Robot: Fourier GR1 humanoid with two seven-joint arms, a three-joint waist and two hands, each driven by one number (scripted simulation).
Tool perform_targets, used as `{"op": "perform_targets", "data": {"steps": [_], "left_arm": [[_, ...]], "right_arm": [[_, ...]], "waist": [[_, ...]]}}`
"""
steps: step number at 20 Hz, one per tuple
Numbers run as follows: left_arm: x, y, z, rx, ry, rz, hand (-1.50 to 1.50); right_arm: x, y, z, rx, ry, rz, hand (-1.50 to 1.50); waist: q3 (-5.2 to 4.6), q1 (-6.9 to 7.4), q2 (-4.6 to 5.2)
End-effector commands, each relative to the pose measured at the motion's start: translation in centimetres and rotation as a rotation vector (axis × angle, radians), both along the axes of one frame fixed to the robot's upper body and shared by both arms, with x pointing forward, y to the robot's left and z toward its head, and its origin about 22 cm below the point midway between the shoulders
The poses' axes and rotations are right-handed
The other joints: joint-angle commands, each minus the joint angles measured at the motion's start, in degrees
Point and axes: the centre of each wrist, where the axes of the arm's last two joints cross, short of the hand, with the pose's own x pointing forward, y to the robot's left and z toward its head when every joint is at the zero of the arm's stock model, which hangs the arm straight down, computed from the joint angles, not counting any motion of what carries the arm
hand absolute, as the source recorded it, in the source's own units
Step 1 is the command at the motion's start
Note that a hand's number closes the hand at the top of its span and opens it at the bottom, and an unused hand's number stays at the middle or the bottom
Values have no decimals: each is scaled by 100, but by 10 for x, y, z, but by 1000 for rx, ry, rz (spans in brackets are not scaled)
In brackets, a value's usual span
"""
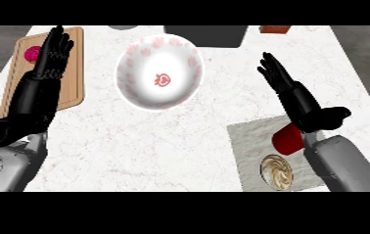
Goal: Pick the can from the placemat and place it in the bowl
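Red cylindrical can [287, 140] lying on its side on grey square placemat [249, 152] at lower right of white marbled surface [145, 145], partly hidden under right hand [303, 103]. Right hand just above can, fingers straight, thumb spread, holding nothing. Round brown-swirled disc [277, 171] beside can on same placemat. White round bowl with red pattern [160, 72] well apart, upper centre. Left hand [52, 57] open, resting, fingers up, over wooden cutting board [72, 88] at left edge.

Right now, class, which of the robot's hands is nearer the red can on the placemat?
Right. The right hand is open just above the can; the left hand rests far across the counter, beyond the bowl.
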Motion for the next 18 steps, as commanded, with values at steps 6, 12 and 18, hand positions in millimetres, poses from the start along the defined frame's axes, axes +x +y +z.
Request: {"op": "perform_targets", "data": {"steps": [6, 12, 18], "left_arm": [[-3, 25, -23, 26, 167, 164, 0], [-7, 5, -40, -2, 284, 171, 0], [-1, 5, -33, 12, 286, 185, 0]], "right_arm": [[-1, -20, -11, 450, 41, 501, 150], [-5, -144, -32, 512, 17, 275, -150], [4, -193, 24, 296, -66, 431, -150]], "waist": [[276, 288, 262], [236, 201, 220], [233, 246, 182]]}}
